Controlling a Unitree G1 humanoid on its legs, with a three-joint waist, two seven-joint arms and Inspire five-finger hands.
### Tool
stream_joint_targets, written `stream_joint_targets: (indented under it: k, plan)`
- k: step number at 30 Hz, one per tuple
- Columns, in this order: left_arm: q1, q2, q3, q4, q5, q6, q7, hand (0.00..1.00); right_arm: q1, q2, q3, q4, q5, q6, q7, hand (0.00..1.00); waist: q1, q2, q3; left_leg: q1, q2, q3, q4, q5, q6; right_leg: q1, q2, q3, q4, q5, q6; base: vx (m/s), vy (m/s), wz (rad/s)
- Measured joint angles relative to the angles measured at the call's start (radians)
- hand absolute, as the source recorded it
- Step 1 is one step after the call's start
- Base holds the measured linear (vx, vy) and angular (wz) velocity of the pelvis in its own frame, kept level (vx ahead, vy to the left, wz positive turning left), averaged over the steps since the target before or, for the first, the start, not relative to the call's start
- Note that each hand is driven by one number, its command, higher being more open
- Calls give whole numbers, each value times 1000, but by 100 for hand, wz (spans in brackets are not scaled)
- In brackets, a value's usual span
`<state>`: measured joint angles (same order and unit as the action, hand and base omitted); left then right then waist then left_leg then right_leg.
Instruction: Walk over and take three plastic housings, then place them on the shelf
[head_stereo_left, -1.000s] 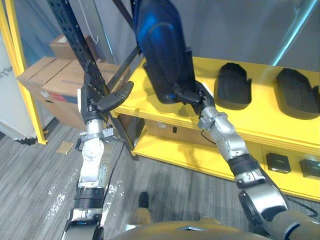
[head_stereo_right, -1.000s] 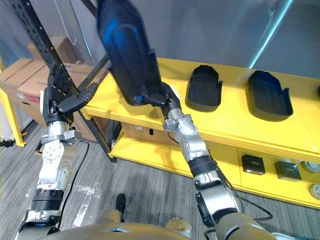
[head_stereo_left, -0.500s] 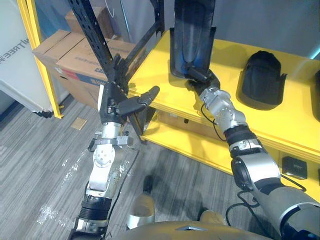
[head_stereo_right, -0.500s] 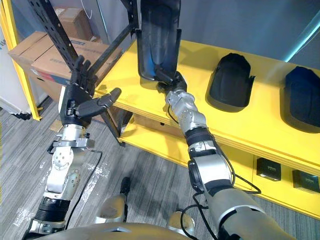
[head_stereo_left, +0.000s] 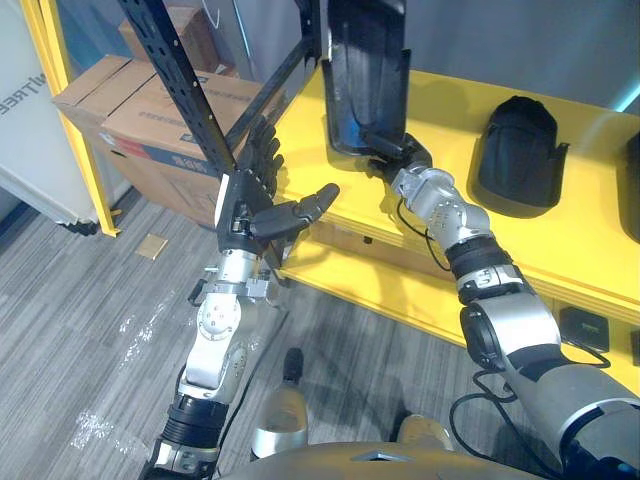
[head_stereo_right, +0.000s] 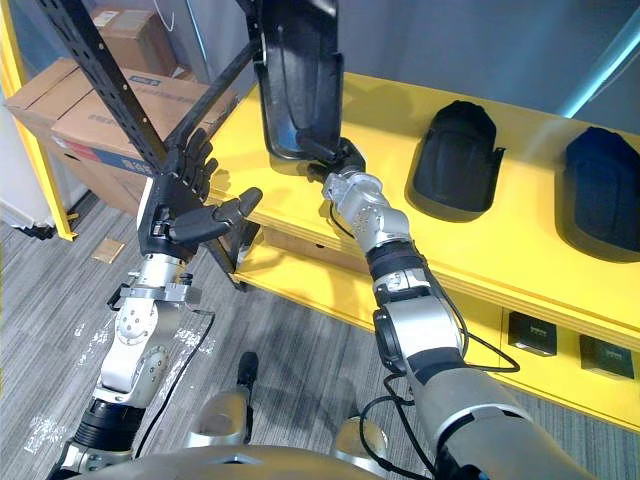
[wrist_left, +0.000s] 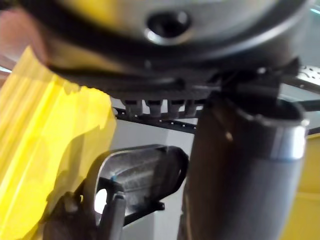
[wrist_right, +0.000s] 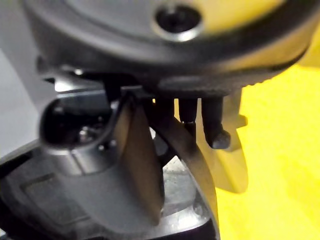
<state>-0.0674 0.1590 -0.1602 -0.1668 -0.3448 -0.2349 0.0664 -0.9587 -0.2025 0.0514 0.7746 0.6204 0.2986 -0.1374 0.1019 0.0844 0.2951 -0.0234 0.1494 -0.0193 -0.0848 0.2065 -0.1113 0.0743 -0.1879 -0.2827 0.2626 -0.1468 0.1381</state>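
My right hand (head_stereo_left: 396, 157) is shut on the lower rim of a black plastic housing (head_stereo_left: 366, 70), holding it upright above the left end of the yellow shelf (head_stereo_left: 440, 215). In the right wrist view the thumb (wrist_right: 134, 150) and fingers (wrist_right: 216, 131) pinch the housing's edge (wrist_right: 190, 165). Two more black housings (head_stereo_right: 458, 155) (head_stereo_right: 598, 190) lie flat on the shelf further right. My left hand (head_stereo_left: 262, 205) is open, fingers spread, beside the shelf's left corner and holding nothing. The held housing (wrist_left: 137, 175) shows past it in the left wrist view.
A black perforated rack post (head_stereo_left: 180, 85) with diagonal braces rises just behind my left hand. Cardboard boxes (head_stereo_left: 150, 110) are stacked behind it on the left. A lower yellow shelf (head_stereo_right: 330, 290) carries small black parts (head_stereo_right: 530, 333). Grey plank floor (head_stereo_left: 90, 340) lies below.
The held housing has shifted slightly left and tilted over the shelf's left end. My left hand has lowered and moved right, closer to the shelf corner.
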Motion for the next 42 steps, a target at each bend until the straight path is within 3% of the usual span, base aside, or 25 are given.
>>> stream_joint_targets:
  k: [7,8,19,20,26,30,34,37,39,40,42]
  plan:
    - [0,12,-22,-1,1,30,-4,100,1,0,20,-23,-18,45,-4,100,1,-18,11,15,0,17,0,-2,3,5,-1,19,-3,4,4,-12,0,-6]
    - [0,17,-25,-1,2,36,-4,100,1,1,21,-25,-17,52,-4,0,1,-19,12,16,0,19,0,-2,3,6,-1,20,-5,5,5,-7,-3,-3]
    - [1,20,-41,-1,2,45,-3,100,5,2,36,-24,-19,67,-15,0,1,-30,14,36,-1,42,-1,-6,6,33,1,35,-48,26,11,-1,-1,-5]
    - [1,21,-41,-1,2,45,-3,100,5,2,36,-24,-19,68,-17,100,1,-34,13,36,-1,42,-1,-6,6,35,2,35,-55,30,11,0,0,0]
    - [4,51,-53,-1,2,45,-4,100,28,2,36,-74,-91,74,-17,100,3,-41,14,32,-2,44,-2,-9,4,36,3,35,-70,41,14,-5,0,0]
    - [49,43,-52,-8,2,45,-4,100,162,3,38,-306,-250,112,-21,100,-4,-44,13,32,-8,50,-1,-5,-1,35,-3,38,-75,47,17,1,1,-2]
    - [90,30,-50,-42,8,43,15,100,314,-22,41,-531,-431,99,4,100,-31,-55,10,33,-6,69,-1,-7,-3,32,-1,51,-96,62,17,-10,-1,-13]
    - [90,19,-28,-43,42,41,30,100,389,-70,84,-638,-560,22,78,100,-58,-65,5,38,-6,88,0,-8,-4,30,0,71,-111,76,20,-3,7,-21]
    - [90,15,-16,-43,44,38,34,100,406,-110,120,-665,-679,-112,143,100,-79,-69,2,49,-4,101,0,-11,-7,31,0,84,-112,79,21,-19,4,-18]
    - [90,15,-16,-44,44,37,33,100,406,-120,125,-668,-703,-155,161,100,-82,-69,1,50,-3,102,0,-11,-7,31,1,84,-112,79,21,-35,-12,-9]
    - [92,14,-16,-54,52,37,31,100,405,-173,155,-701,-785,-308,209,100,-79,-71,-3,50,3,102,0,-11,-7,32,8,84,-118,84,18,-19,-11,-1]
